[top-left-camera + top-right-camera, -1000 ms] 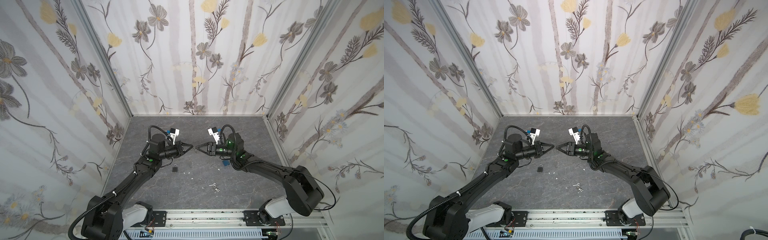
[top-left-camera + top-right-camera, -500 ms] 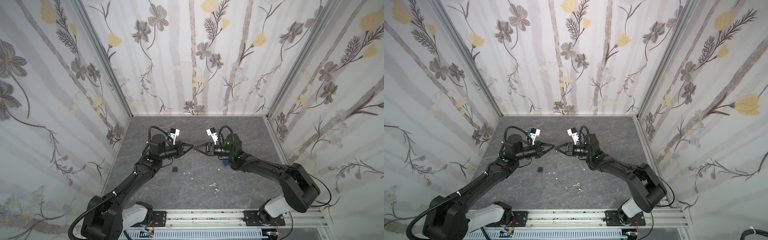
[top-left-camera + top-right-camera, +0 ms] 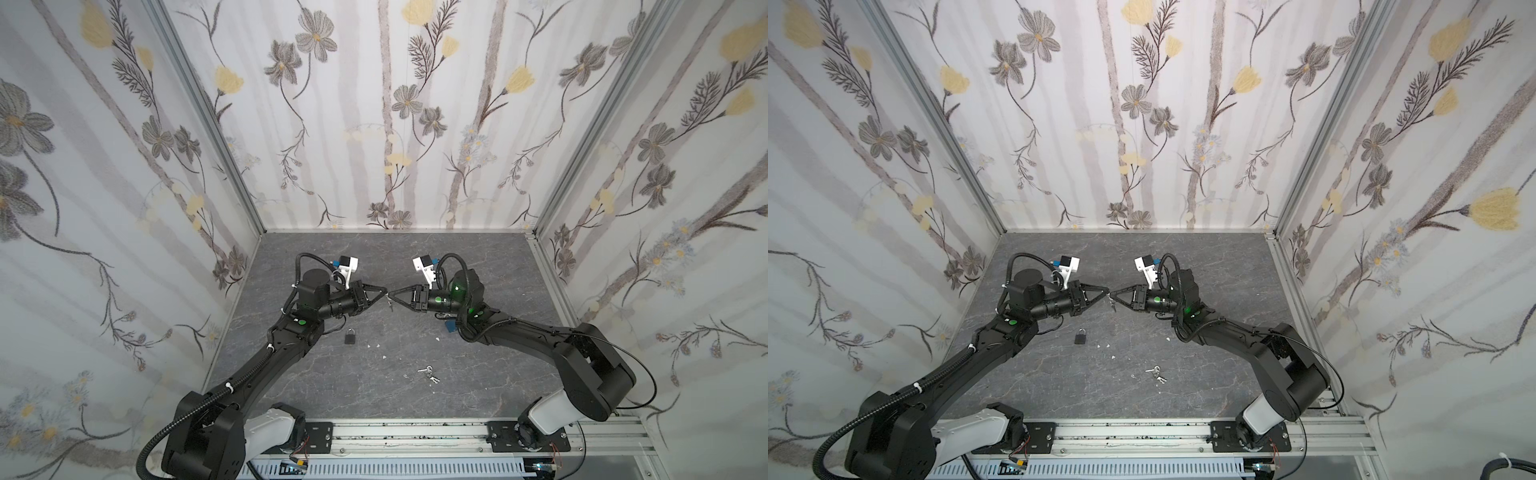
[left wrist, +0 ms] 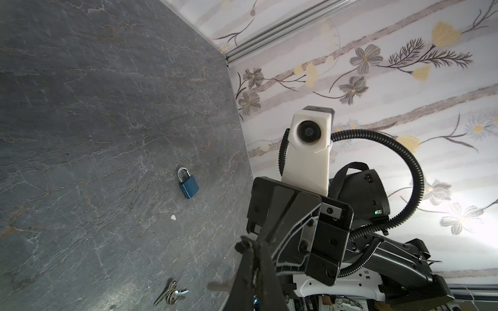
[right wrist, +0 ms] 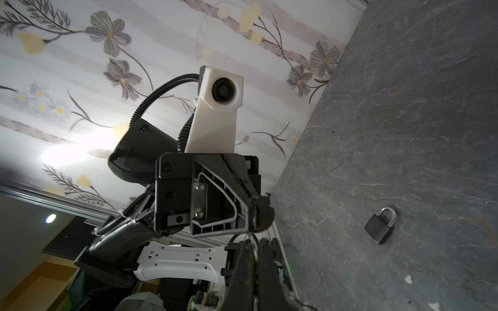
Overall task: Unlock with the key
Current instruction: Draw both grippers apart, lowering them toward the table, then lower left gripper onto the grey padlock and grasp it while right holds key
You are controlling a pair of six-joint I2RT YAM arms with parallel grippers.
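Note:
Above the middle of the table my left gripper (image 3: 384, 291) and right gripper (image 3: 393, 293) meet tip to tip. Both are shut on a small key set (image 3: 390, 304), which dangles just below the tips. In the left wrist view my left gripper (image 4: 250, 243) pinches a sliver of metal, and the right gripper's body fills the space behind. The right gripper (image 5: 254, 241) is shut in its own view too. A black padlock (image 3: 350, 336) lies on the table below the left arm, shackle closed. A blue padlock (image 4: 187, 184) lies under the right arm.
A second bunch of keys (image 3: 428, 371) lies on the grey table (image 3: 374, 395) nearer the front rail. Small white scraps (image 3: 378, 345) are scattered between the black padlock and those keys. Flowered walls enclose the table on three sides.
The right gripper has moved left until it meets the left gripper's tips, and its jaws have stayed shut on the hanging key set. The left arm has stayed put.

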